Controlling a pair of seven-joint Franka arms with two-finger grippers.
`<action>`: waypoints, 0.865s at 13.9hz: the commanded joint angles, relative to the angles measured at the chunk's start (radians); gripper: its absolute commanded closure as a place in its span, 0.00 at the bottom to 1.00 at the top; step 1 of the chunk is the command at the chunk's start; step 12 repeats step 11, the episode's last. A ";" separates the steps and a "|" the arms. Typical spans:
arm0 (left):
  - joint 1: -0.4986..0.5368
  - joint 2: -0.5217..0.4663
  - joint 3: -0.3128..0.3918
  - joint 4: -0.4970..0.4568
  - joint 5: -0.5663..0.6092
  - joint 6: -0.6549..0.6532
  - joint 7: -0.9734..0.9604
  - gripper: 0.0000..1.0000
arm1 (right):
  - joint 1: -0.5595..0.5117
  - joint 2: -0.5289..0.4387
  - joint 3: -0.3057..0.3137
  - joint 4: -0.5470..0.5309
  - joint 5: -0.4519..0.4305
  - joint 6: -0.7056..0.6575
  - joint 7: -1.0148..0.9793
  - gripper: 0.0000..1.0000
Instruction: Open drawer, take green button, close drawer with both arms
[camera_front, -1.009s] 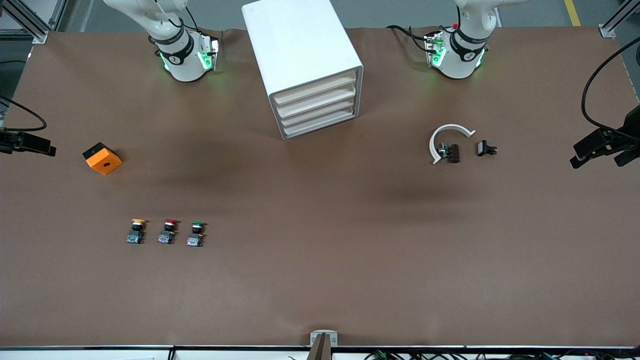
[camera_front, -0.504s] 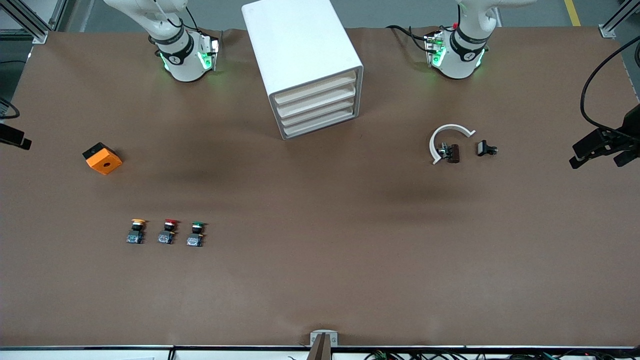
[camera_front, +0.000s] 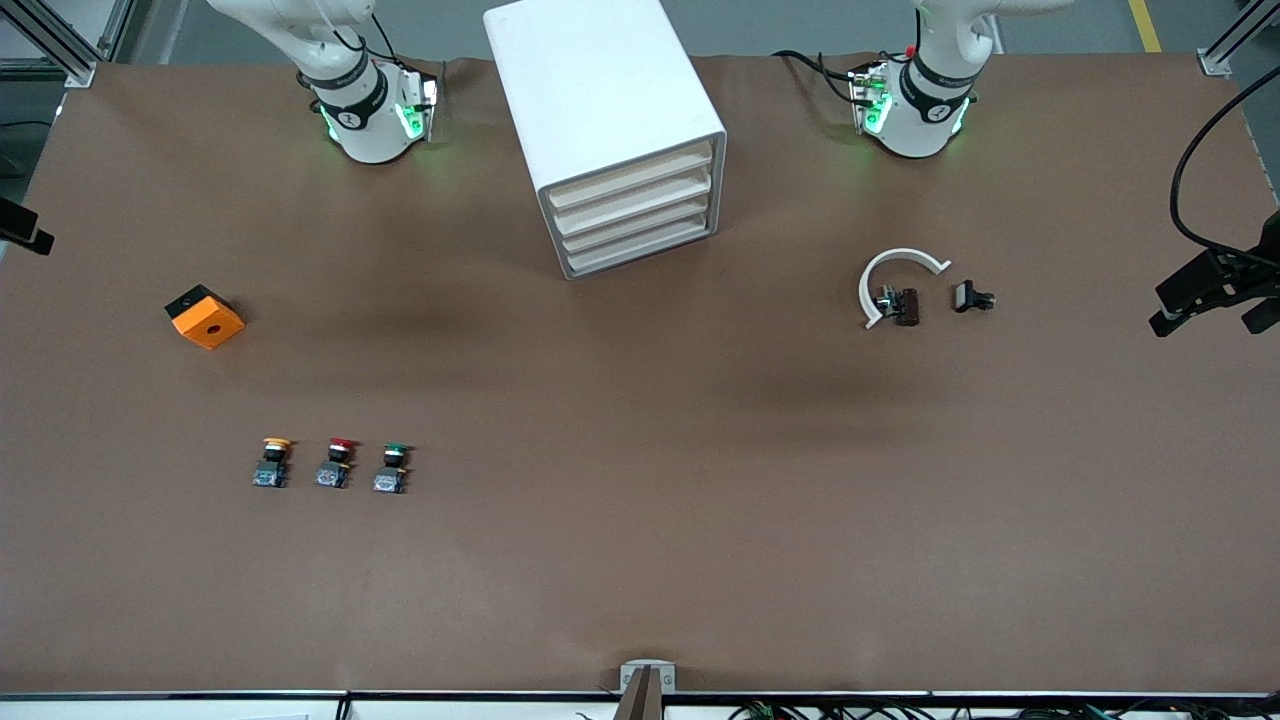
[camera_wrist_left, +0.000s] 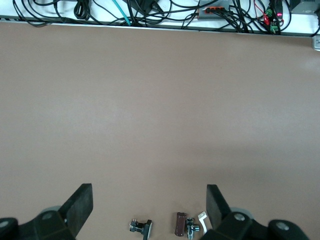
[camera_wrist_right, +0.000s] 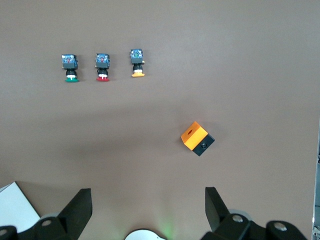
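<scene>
The left end effector (camera_wrist_left: 146, 207) is wide open and holds nothing. It hangs high over the left arm's end of the surface (camera_front: 640, 560), above a few small parts. The right end effector (camera_wrist_right: 148, 207) is wide open too, and it is empty. It hangs high over the right arm's end of the surface, above an orange block (camera_wrist_right: 197, 139).

The tall white cabinet (camera_front: 600, 120) stands between the two arm bases. It has four flat cream drawers, one on top of the other. The drawer (camera_front: 631, 180) at the top is shut, and so are the three under it.

The green button (camera_front: 393, 468) sits out on the surface, nearer the front camera than the cabinet and toward the right arm's end. It stands in a row with a red button (camera_front: 336, 463) just beside it and a yellow button (camera_front: 273, 463) at the end of the row.

Toward the left arm's end lie a white curved piece (camera_front: 893, 277), a small brown part (camera_front: 905, 306) touching it, and a small black part (camera_front: 970, 297) near them.
</scene>
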 joint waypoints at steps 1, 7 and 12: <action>-0.006 -0.014 -0.014 0.013 -0.008 -0.014 -0.003 0.00 | 0.001 -0.059 0.012 -0.044 0.002 -0.006 0.016 0.00; -0.005 -0.012 -0.035 0.024 0.019 -0.020 -0.045 0.00 | -0.002 -0.063 -0.016 -0.035 0.086 -0.032 0.018 0.00; -0.003 -0.012 -0.035 0.024 0.019 -0.020 -0.046 0.00 | 0.029 -0.097 -0.031 -0.050 0.089 -0.028 0.018 0.00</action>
